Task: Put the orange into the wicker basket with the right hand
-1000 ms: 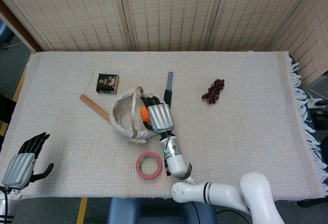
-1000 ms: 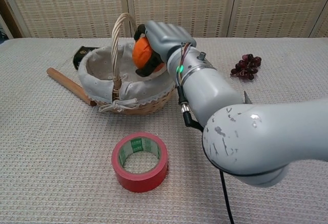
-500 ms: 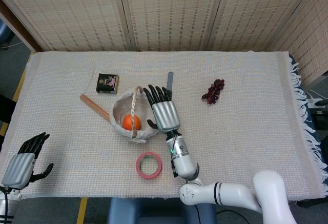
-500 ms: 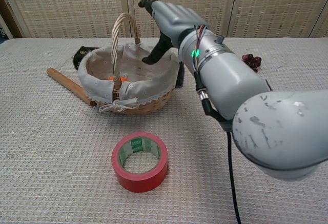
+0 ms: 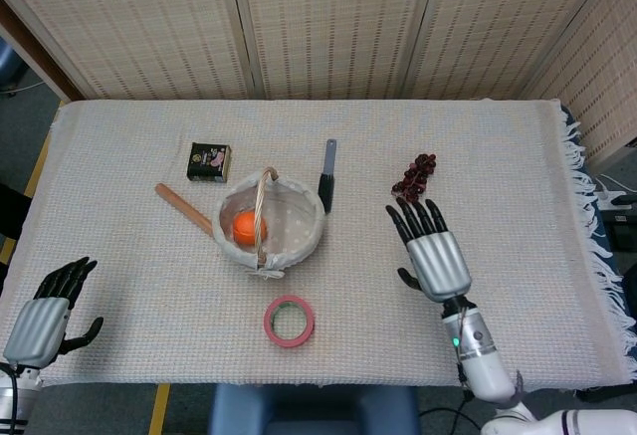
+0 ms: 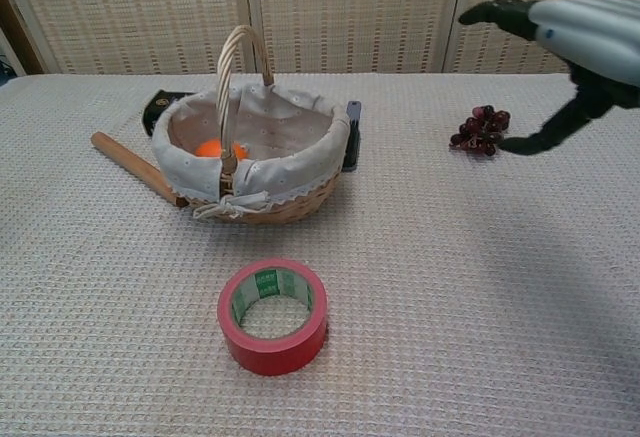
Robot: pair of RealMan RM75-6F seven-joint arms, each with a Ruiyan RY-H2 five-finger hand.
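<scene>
Head view: woven wall panels behind, pale textured cloth over the worktop [image 5: 518, 156]. Near the worktop's middle, the wicker basket [image 5: 301, 241] with the orange [image 5: 245, 227] resting inside, left of the handle. Right hand [image 5: 434, 256] well apart from the basket, toward the near right, fingers spread, holding nothing. Left hand [image 5: 40, 321] at the near left corner, fingers loosely apart, empty. Just beyond the right fingertips, a grape bunch [image 5: 414, 176]; a knife [image 5: 326, 176] touching the basket's far right rim; red tape roll [image 5: 289, 320] near the front edge.

Chest view: same cloth and panels. Orange [image 6: 208, 148] low behind the basket [image 6: 290, 192] lining, seemingly settled. Right hand [image 6: 570, 47] raised at the right edge, open, above the grapes [image 6: 480, 127]. Likely risks: dropping onto or brushing the grapes while retreating; sweeping back left and clipping the basket handle or knife [image 6: 350, 137], tipping the basket and spilling the orange.
</scene>
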